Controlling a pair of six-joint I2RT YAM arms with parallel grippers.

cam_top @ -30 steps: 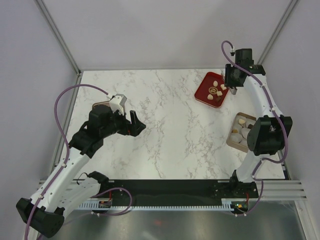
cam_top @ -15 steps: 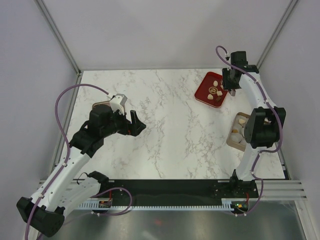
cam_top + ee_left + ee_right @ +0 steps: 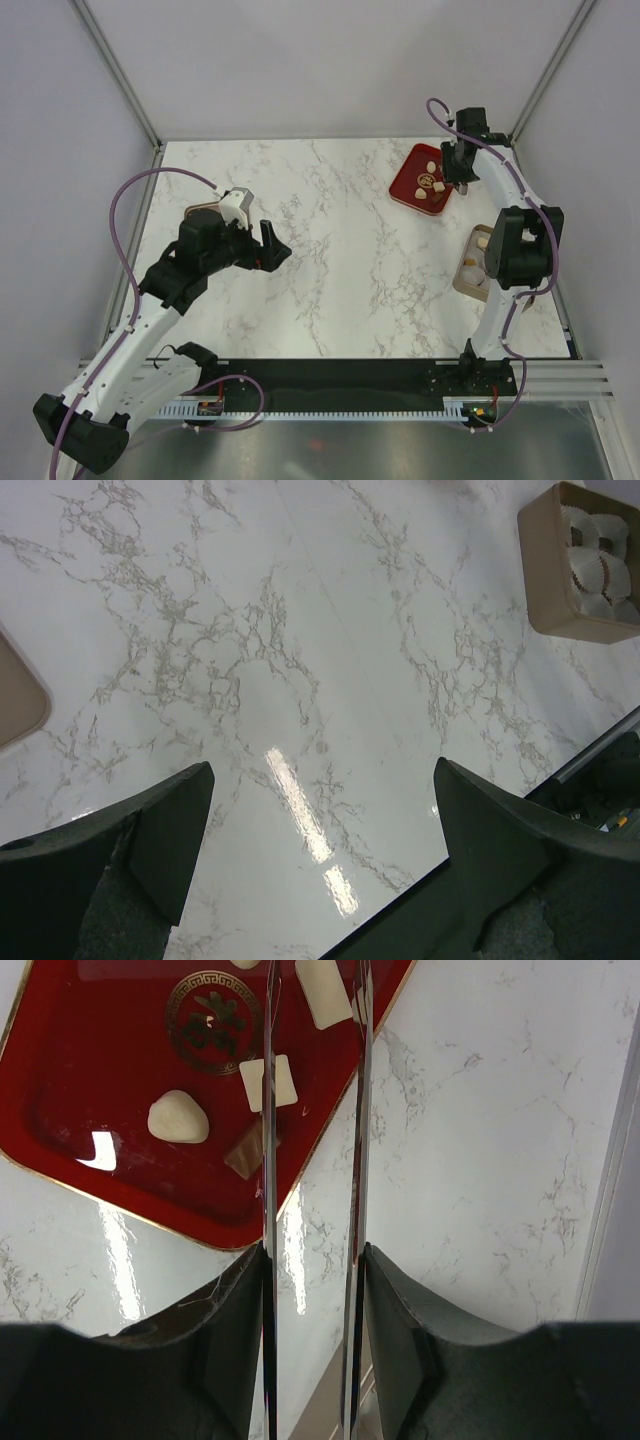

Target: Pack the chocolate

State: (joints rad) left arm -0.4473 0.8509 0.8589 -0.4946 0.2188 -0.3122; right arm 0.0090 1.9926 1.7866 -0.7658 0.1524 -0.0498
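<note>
Several chocolate pieces lie on the red tray [image 3: 408,185] [image 3: 100,1060] at the back right: a cream lump [image 3: 178,1118], a cream square [image 3: 268,1082] and a brown piece [image 3: 245,1155]. My right gripper [image 3: 462,172] [image 3: 315,1260] hovers over the tray's right edge, shut on metal tweezers [image 3: 267,1160]. The two blades stand apart and run out of the top of the view. Another cream piece [image 3: 322,990] shows between them; I cannot tell whether it is pinched. My left gripper [image 3: 268,245] [image 3: 320,810] is open and empty over bare marble at the left.
A tan box [image 3: 463,270] [image 3: 545,580] with paper cups stands at the right edge, partly hidden by the right arm. A tan lid [image 3: 203,212] [image 3: 15,695] lies behind the left arm. Frame posts stand at the back corners.
The right gripper has come down over the tray, and its elbow has swung left over the box. The left arm has not moved.
</note>
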